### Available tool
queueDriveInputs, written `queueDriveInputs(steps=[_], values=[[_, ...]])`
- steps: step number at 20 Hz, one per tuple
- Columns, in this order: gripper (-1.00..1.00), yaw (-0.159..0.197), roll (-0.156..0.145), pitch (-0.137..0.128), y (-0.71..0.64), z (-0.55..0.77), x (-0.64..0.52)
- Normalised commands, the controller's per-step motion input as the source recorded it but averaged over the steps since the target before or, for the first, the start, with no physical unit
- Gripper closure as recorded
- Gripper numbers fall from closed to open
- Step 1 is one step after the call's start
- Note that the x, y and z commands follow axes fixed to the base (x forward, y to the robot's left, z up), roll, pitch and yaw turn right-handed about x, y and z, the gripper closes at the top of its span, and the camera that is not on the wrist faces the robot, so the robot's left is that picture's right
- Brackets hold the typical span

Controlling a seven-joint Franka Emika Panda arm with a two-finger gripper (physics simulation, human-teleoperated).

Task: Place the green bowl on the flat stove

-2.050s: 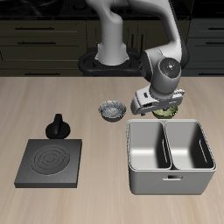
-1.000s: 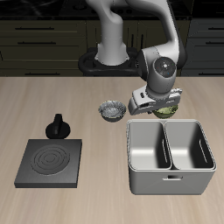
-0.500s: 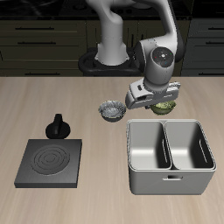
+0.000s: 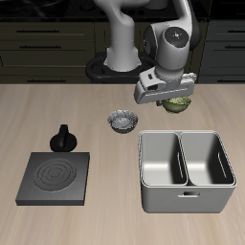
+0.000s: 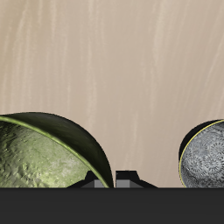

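While raised clear of the wooden table, arm and bowl read as below.

Gripper: up off the table, toward the back edge, above and behind the grey basin; fingers clamped on the green bowl's rim, going by the bowl hanging lifted with the hand; fingertips themselves mostly hidden under the hand body in the exterior view.

Green bowl: held directly beneath the hand, peeking out from under it; tilted rather than level; in the wrist view filling one side, dark olive outer wall and mottled yellowish-green inside both showing, rim pressed right against the dark finger parts.

Bowl relative to table: off the surface, wood grain visible beyond it in the wrist view.

Flat stove: near the front edge, well apart from gripper and bowl, across the table from the basin; ring marks bare.

Black knob: just behind the stove's back edge, upright.

Grey-white patterned bowl: resting on the table, nearer the front than the hand, between knob and basin; in the wrist view just beside the green one, not touching.

Basin: two compartments, near the front edge.
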Motion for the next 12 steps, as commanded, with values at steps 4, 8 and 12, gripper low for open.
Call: queueDriveInputs(steps=[4, 8, 12], values=[[1.00, -0.023, 0.009, -0.043, -0.06, 0.29, -0.07], [1.00, -0.026, 0.019, -0.073, -0.05, 0.34, -0.07], [1.00, -0.023, -0.001, -0.085, -0.01, 0.30, -0.06]])
